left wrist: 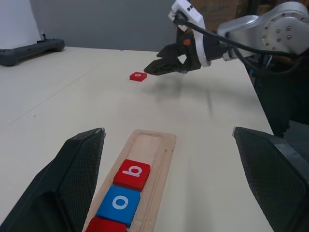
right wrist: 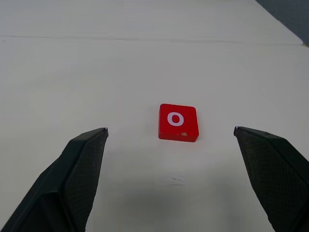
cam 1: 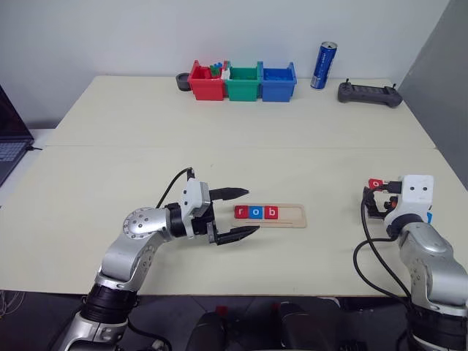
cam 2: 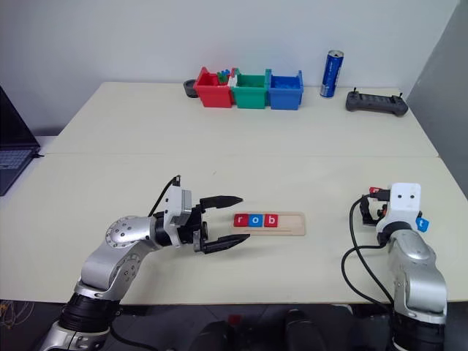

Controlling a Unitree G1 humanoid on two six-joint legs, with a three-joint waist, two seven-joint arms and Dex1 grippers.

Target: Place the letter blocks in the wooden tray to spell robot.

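- Wooden tray (cam 1: pixel 272 215) lies flat on the cream table (cam 1: pixel 219 146), lower centre of the left eye frame, long axis running left to right.
- Three letter blocks sit in its groove at the left end, side by side and touching: red "r" block (cam 1: pixel 241 212), blue "o" block (cam 1: pixel 256 213), red "b" block (cam 1: pixel 270 213). The right part of the groove is bare wood.
- Left pincer (cam 1: pixel 241 213) is released, fingers spread wide, one above and one below the tray's left end as the left eye frame shows it; it points toward the right of the frame and grips nothing. Fingertips stand near the tray, not touching it.
- Right pincer (right wrist: pixel 170 133) is released too, fingers wide apart, at the right edge of the left eye frame, well apart from the tray.
- Red "o" block (right wrist: pixel 178 122) lies flat on the table in the centre of the right wrist frame, between the two spread fingers and ahead of them, touching neither.
- A blue tile (cam 2: pixel 421 223) peeks out at the right arm's far side; its letter is "t".
- Upper centre of the left eye frame, along the far table edge: red bin (cam 1: pixel 207 82), green bin (cam 1: pixel 243 82), blue bin (cam 1: pixel 278 82) in a row.
- Right of the bins: upright blue can (cam 1: pixel 323 65), then a dark handheld controller (cam 1: pixel 369 93).
- Laptop (cam 1: pixel 11 139) at the left edge of the frame.
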